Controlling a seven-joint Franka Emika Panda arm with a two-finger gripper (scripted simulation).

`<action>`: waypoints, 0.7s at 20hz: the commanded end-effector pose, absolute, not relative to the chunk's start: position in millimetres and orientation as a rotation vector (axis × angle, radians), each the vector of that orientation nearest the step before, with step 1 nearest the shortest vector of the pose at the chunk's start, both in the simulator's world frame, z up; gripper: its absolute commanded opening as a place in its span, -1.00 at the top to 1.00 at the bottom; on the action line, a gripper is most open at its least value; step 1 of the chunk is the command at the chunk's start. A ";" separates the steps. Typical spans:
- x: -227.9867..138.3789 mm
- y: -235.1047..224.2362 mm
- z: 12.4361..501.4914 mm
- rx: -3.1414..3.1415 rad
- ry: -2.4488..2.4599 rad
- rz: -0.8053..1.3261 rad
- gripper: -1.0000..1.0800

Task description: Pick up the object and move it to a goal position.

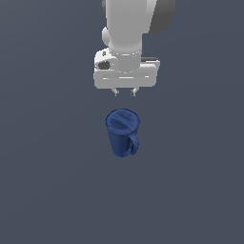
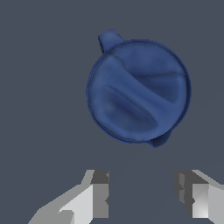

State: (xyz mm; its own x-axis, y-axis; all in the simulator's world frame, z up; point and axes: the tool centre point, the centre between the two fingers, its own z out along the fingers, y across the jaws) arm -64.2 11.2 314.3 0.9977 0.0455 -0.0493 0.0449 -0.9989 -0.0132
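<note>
The object is a tall dark blue mug point(image 1: 122, 132) with a loop handle on its side, standing on the flat grey surface at the middle of the exterior view. The wrist view looks down onto its round top point(image 2: 138, 90). My gripper point(image 1: 124, 92) hangs above and behind the mug, apart from it. Its two short fingertips point down with a gap between them, and it holds nothing. In the wrist view the gripper point(image 2: 142, 199) shows with its fingers point(image 2: 100, 194) spread wide and the mug beyond them, not between them.
The grey surface point(image 1: 47, 190) stretches around the mug on all sides. The white arm point(image 1: 126, 28) rises above the gripper at the top of the exterior view.
</note>
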 end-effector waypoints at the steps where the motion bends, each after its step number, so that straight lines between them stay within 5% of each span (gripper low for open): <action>1: -57.0 12.1 313.5 -3.132 -0.082 0.088 -0.23; 14: 4.1 21.2 299.3 -3.169 -0.179 0.177 -0.23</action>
State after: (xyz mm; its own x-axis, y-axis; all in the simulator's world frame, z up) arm -3.8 19.9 302.1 0.9892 0.1029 -0.1048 0.1061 -0.9940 0.0254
